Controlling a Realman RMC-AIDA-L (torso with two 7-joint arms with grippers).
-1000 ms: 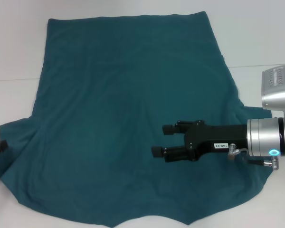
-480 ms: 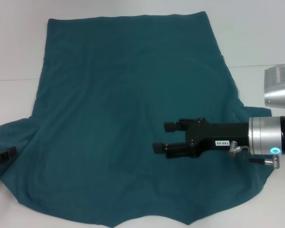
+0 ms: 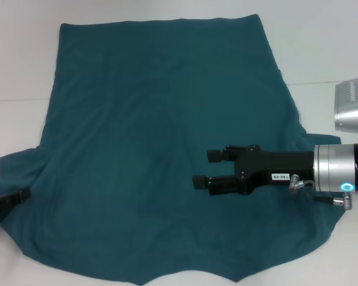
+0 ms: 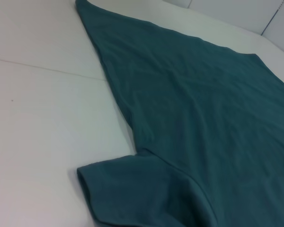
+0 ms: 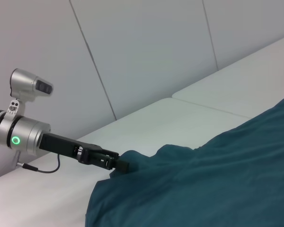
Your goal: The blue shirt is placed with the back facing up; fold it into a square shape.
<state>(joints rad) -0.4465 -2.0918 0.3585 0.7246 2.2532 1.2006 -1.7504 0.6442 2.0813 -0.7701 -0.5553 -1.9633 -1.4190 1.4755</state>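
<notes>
Blue shirt (image 3: 155,143) spread flat, plain side up, on the white surface (image 3: 322,53)

The right gripper (image 3: 207,168) is held over the shirt's right half, its jaws parted with nothing between them. The left gripper (image 3: 11,198) is seen at the shirt's left sleeve (image 4: 132,189), low against the cloth edge; in the right wrist view (image 5: 117,163) its tip meets the bunched sleeve, but whether the jaws are closed on the cloth cannot be told
</notes>
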